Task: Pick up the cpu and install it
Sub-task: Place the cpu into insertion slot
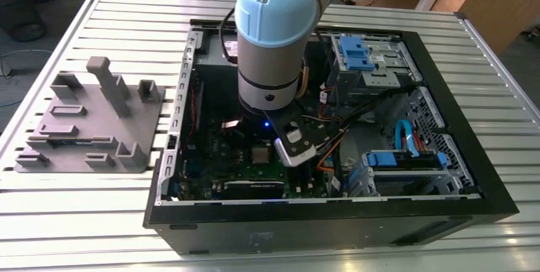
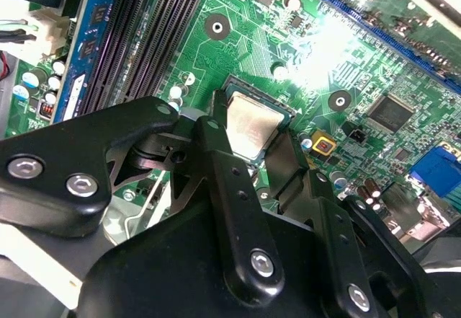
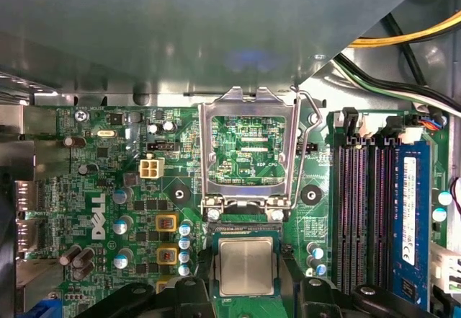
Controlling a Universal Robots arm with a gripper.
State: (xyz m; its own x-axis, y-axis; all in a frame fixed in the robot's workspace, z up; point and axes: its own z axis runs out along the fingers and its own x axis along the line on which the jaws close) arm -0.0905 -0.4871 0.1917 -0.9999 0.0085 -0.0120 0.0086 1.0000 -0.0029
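The arm (image 1: 274, 31) is hanging inside the open PC case (image 1: 337, 215), with the case walls boxing it in. Over the motherboard (image 3: 108, 181), the gripper (image 2: 252, 141) is sitting with its jaws apart, straddling the cpu (image 3: 246, 266), which is lying flat in its socket between them. The socket frame (image 3: 206, 152) is standing open just beyond the jaws, and the RAM slots (image 3: 360, 210) are crowding one side.

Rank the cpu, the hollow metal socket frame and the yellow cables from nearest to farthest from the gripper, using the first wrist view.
1. cpu: right at the gripper.
2. socket frame: standing open just beyond the cpu.
3. yellow cables: farthest, well past the frame and off to one side.
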